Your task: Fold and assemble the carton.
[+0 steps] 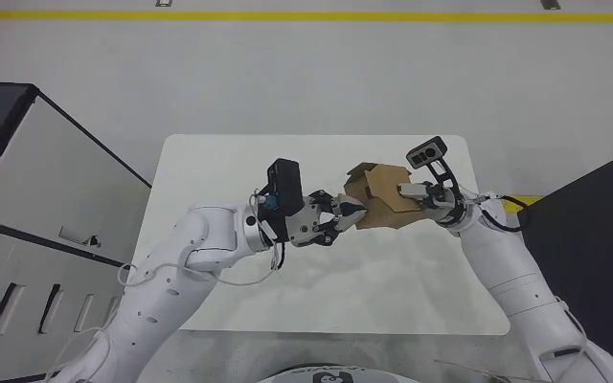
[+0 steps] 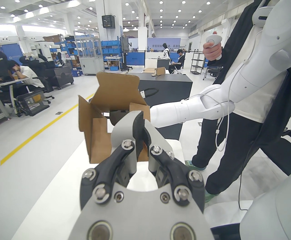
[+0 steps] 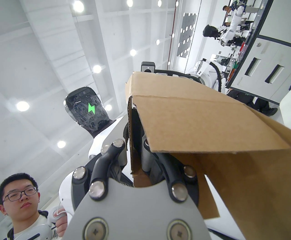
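Top view: carton point(image 1: 383, 194) over counter point(image 1: 287, 297), between the arms. Left wrist view: left claw point(image 2: 140, 130) nearly shut, empty, at the carton's open side. Right wrist view: right claw point(image 3: 134, 143) pinching the carton's wall.

1. A big robotics lab in an open industrial hall: pale floor with a yellow line point(image 2: 45, 128) and rows of round ceiling lights point(image 2: 179, 10).
2. Racks of blue bins point(image 2: 110, 46) stand far back.
3. Another white robot point(image 3: 234, 18) and grey cabinets point(image 3: 261, 68) stand nearby.
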Controlling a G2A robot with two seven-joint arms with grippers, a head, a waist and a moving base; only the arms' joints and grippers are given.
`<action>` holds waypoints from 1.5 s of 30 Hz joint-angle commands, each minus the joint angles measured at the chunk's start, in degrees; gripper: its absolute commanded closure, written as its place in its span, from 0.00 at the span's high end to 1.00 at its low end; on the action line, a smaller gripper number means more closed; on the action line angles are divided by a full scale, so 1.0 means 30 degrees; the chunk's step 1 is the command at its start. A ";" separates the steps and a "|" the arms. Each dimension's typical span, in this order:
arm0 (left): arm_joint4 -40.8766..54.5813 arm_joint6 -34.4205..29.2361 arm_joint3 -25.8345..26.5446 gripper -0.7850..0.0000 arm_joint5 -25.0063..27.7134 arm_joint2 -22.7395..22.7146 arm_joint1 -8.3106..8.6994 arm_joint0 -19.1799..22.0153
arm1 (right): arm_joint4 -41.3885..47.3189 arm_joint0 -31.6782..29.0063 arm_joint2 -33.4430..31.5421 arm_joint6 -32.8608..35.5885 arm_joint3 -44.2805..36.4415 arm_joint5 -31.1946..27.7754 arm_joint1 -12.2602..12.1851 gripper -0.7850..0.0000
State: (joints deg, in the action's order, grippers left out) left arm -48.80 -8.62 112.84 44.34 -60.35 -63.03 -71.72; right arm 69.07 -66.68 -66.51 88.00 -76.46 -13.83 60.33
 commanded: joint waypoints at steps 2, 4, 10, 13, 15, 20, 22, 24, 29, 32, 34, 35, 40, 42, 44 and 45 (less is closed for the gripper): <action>-0.0328 0.0371 0.0232 0.00 -0.0177 -0.0372 0.0028 -0.0155 | 0.0049 -0.0002 0.0024 0.0000 -0.0014 0.0138 -0.0005 0.00; -0.0634 0.0761 0.0410 0.00 -0.0301 -0.0612 0.0037 -0.0278 | 0.0046 -0.0024 0.0033 0.0000 -0.0039 0.0189 -0.0016 0.00; -0.2589 0.2929 0.1077 0.00 -0.1481 -0.1545 0.0025 -0.0853 | 0.0337 -0.0163 0.0107 0.0000 -0.0310 0.0629 -0.0071 0.00; -0.3369 0.3619 0.1243 0.00 -0.1877 -0.1729 0.0017 -0.1145 | 0.0496 -0.0233 0.0118 0.0000 -0.0417 0.0792 -0.0111 0.00; -0.3692 0.3911 0.1267 0.00 -0.2026 -0.1764 0.0008 -0.1293 | 0.0485 -0.0263 0.0130 0.0000 -0.0516 0.0849 -0.0151 0.00; -0.3500 0.3847 0.1377 0.00 -0.1638 -0.1451 -0.0040 -0.1190 | -0.0132 -0.0285 0.0139 0.0000 -0.0572 0.0682 -0.0274 0.00; -0.3278 0.3540 0.1318 0.00 -0.1473 -0.1172 -0.0074 -0.1051 | -0.0770 -0.0221 0.0133 0.0000 -0.0495 0.0584 -0.0335 0.00; -0.3004 0.3257 0.1175 0.00 -0.1321 -0.0792 -0.0124 -0.0904 | -0.1178 -0.0184 0.0159 0.0000 -0.0442 0.0567 -0.0365 0.00; -0.2451 0.2604 0.0821 0.00 -0.1225 -0.0021 -0.0260 -0.0438 | -0.2392 -0.0059 0.0175 0.0000 -0.0226 0.0460 -0.0407 0.00; -0.2167 0.2152 0.0646 0.00 -0.1170 0.0239 -0.0308 -0.0207 | -0.2822 -0.0027 0.0151 -0.0009 -0.0172 0.0437 -0.0395 0.00; -0.1957 0.1817 0.0546 0.00 -0.1109 0.0451 -0.0346 -0.0021 | -0.3177 -0.0010 0.0143 -0.0074 -0.0193 0.0442 -0.0383 0.00; -0.1949 0.1510 0.0519 0.00 -0.1166 0.0562 -0.0369 0.0130 | -0.3370 -0.0027 0.0148 -0.0193 -0.0227 0.0446 -0.0370 0.00; -0.1734 0.0489 0.0376 0.00 -0.1359 0.1107 -0.0474 0.0597 | -0.3971 -0.0082 0.0090 -0.0488 -0.0311 0.0536 -0.0344 0.00; -0.1620 0.0062 0.0242 0.00 -0.1455 0.1365 -0.0523 0.0776 | -0.4145 -0.0082 0.0059 -0.0479 -0.0309 0.0555 -0.0334 0.00; -0.1445 -0.0061 0.0196 0.00 -0.1531 0.1503 -0.0571 0.0951 | -0.4250 -0.0085 0.0028 -0.0491 -0.0315 0.0540 -0.0318 0.00; -0.1387 -0.0055 0.0175 0.00 -0.1548 0.1511 -0.0588 0.1022 | -0.4220 -0.0101 0.0019 -0.0482 -0.0305 0.0550 -0.0305 0.00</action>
State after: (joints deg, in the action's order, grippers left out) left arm -53.20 -8.81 113.45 39.75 -55.88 -64.74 -68.91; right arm 56.34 -66.93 -66.42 86.53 -77.39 -12.20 59.38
